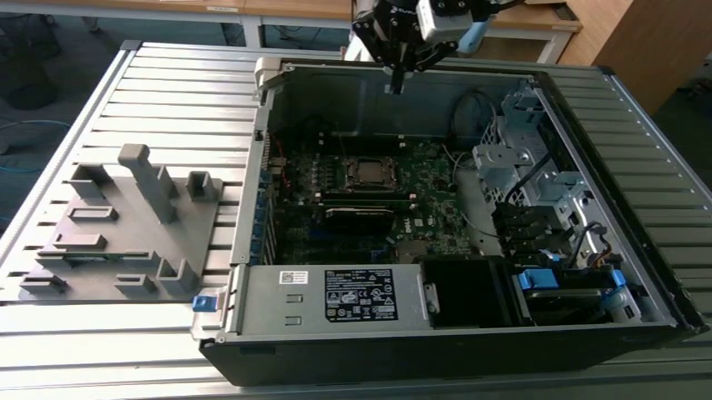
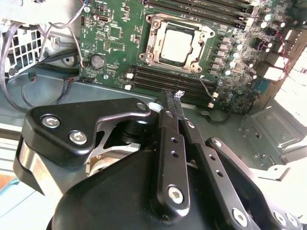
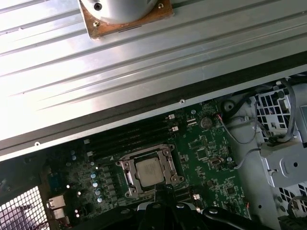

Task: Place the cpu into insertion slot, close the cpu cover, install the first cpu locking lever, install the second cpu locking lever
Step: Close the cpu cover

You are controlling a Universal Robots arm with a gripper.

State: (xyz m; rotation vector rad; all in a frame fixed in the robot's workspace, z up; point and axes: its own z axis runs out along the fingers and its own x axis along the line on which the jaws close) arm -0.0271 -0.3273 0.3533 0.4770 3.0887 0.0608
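The case (image 1: 368, 108) is lying open, its board (image 1: 428, 179) facing up. The gripper (image 2: 171, 98) is hanging above the case rim, fingers pressed together on nothing. The cover (image 2: 154, 40) is seemingly lying around the cpu (image 2: 176, 45), which is sitting in the slot (image 2: 197, 62). If the gripper comes down off-line, I judge its narrow tip is risking a scrape on the board.

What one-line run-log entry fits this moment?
gripper: fingers shut, empty, high above case | cpu: seated in insertion slot | cpu cover: appears down
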